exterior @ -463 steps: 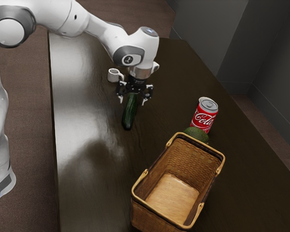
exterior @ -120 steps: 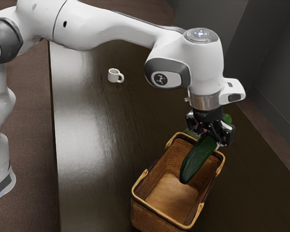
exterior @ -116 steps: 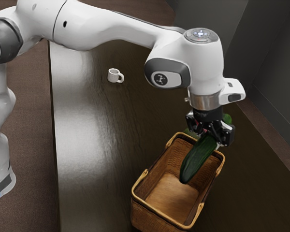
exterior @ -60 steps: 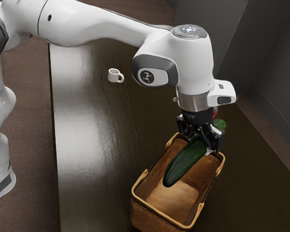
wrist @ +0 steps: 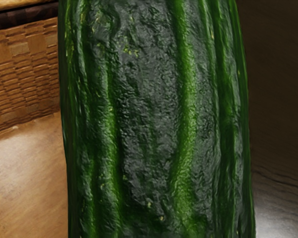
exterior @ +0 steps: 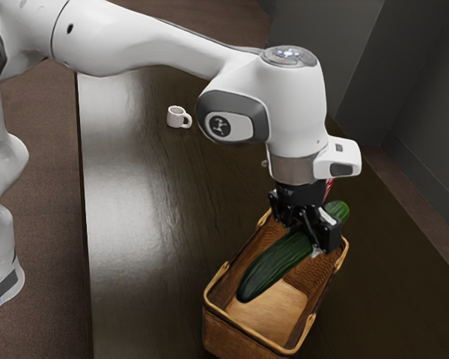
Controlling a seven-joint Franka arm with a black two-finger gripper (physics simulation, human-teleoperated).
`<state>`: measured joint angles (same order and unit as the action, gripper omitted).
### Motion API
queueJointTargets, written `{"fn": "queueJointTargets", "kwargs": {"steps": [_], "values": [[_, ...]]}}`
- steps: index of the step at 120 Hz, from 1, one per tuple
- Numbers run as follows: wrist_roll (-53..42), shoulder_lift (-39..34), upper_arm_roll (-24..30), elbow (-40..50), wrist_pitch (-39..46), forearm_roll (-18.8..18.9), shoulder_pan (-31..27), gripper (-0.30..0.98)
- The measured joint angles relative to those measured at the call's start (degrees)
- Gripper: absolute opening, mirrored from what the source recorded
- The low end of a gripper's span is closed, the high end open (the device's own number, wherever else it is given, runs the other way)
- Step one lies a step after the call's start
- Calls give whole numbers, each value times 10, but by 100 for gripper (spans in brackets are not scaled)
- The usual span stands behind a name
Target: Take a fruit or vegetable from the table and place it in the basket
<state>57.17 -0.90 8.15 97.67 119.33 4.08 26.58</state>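
My gripper is over the far end of the basket in the exterior view, shut on the cucumber. The cucumber slants across the basket's opening, its near end over the inside and its other end sticking out past my gripper toward the exterior view's right. In the wrist view the cucumber runs lengthwise close under my hand, with the woven basket wall and its pale floor beside it.
A sliver of the red can shows behind my hand. The white mug stands farther back on the dark table, well away from the basket.
Since about four seconds ago the cucumber has been lifted from the table and carried over the basket. In the last second my hand shifted toward the exterior view's left and sank a little with it.
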Motion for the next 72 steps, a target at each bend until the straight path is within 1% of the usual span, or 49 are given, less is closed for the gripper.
{"fn": "queueJointTargets", "kwargs": {"steps": [20,29,37,47,60,65,72], "values": [[-7,6,-1,1,4,-2,-20,21],[-9,10,0,2,8,-7,-31,39],[-10,17,0,3,10,-12,-41,50],[-12,29,1,3,13,-22,-53,58],[-12,29,2,4,14,-26,-70,64],[-13,15,4,-1,-5,-15,-78,65],[-35,-18,7,-26,-61,30,-89,66]]}}
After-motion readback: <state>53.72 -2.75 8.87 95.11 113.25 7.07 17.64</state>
